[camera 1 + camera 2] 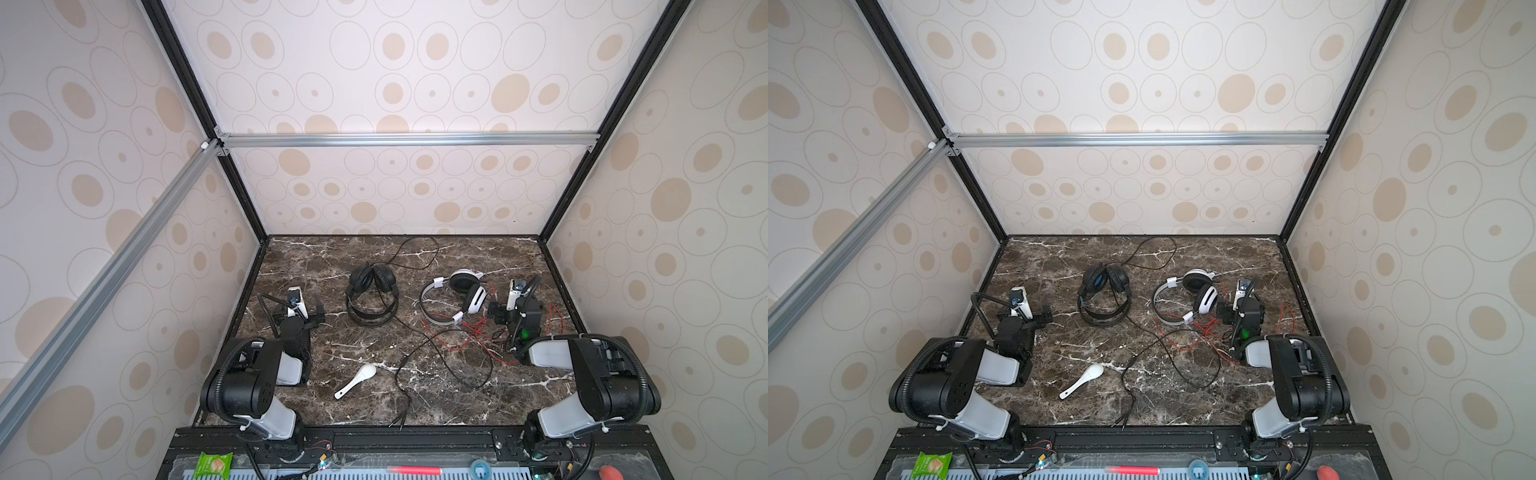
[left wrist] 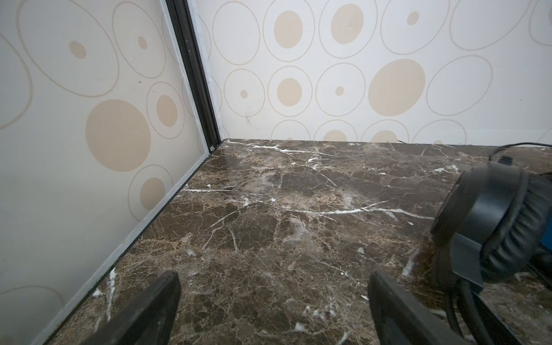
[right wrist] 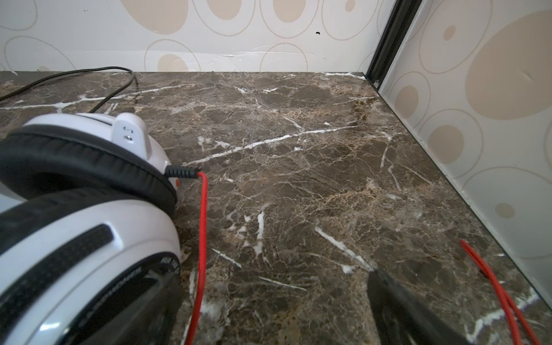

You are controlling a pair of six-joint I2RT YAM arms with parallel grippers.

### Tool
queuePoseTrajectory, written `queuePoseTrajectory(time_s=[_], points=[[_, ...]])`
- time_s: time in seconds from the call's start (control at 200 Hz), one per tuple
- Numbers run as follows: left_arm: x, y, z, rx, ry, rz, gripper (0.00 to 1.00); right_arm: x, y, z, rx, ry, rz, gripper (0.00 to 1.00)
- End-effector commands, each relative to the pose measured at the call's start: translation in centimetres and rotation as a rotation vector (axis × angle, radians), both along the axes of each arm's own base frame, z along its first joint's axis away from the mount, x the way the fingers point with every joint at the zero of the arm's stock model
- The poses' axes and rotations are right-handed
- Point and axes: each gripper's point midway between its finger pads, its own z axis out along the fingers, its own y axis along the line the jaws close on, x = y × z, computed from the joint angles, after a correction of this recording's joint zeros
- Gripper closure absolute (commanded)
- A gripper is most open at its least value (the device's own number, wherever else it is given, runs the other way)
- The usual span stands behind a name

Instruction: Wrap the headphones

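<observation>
Black headphones [image 1: 371, 297], blue inside, lie flat beyond the white spoon [image 1: 355, 380]. Their thin black cable [image 1: 405, 360] sprawls loose right of the spoon. White-and-black headphones [image 1: 455, 297] sit farther right, red cable [image 3: 203, 224] tangled and unwrapped.

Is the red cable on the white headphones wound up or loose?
Loose: the red cable sprawls in tangled loops across the table.
</observation>
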Motion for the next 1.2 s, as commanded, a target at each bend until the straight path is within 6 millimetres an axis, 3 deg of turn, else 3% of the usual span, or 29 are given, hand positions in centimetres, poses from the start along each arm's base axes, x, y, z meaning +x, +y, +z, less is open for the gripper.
queuePoseTrajectory(time_s=[0.0, 0.1, 0.15, 0.215, 0.305, 0.37, 0.52, 0.59, 0.695, 0.98, 1.095, 1.195], points=[[0.2, -0.1, 0.9, 0.001, -0.037, -0.004, 0.02, 0.0, 0.0, 0.0, 0.007, -0.009, 0.000, 0.00], [0.0, -0.2, 1.1, 0.002, -0.048, -0.011, 0.02, 0.0, 0.2, 0.1, 0.002, -0.015, 0.009, 0.00], [-0.2, -0.6, 1.9, 0.009, -0.064, -0.039, 0.02, 0.2, 0.4, 1.3, -0.005, -0.045, 0.022, 0.00], [0.1, -0.5, 2.9, -0.001, -0.037, -0.034, 0.02, -0.1, 1.0, 2.7, -0.009, 0.037, 0.044, 0.00], [0.6, -0.7, 3.8, -0.039, 0.022, -0.034, 0.02, -0.8, -0.3, 5.2, 0.049, 0.144, -0.101, 0.00], [0.6, -1.2, 4.9, -0.123, 0.027, -0.048, 0.02, -2.1, -0.9, 5.8, 0.108, 0.277, -0.197, 0.00], [1.4, -3.0, 6.7, -0.334, 0.154, -0.031, 0.02, -4.2, 2.0, 7.1, 0.130, 0.440, -0.174, 0.00], [1.4, -4.8, 5.8, -0.398, 0.301, -0.032, 0.02, -4.6, 4.0, 7.8, 0.161, 0.438, -0.121, 0.00], [1.6, -10.8, 5.1, -0.411, 0.459, -0.152, 0.02, -4.7, 5.5, 7.9, 0.211, 0.471, -0.095, 0.00], [0.8, -28.7, 4.6, -0.518, 0.661, -0.427, 0.02, -4.2, 6.2, 7.9, 0.193, 0.584, -0.081, 0.00], [1.7, -33.7, 3.7, -0.510, 0.712, -0.452, 0.05, -4.1, 6.3, 7.6, 0.171, 0.609, -0.064, 0.00], [2.4, -36.8, 1.4, -0.517, 0.775, -0.435, 0.12, -4.4, 6.3, 7.6, 0.149, 0.636, -0.051, 0.00]])
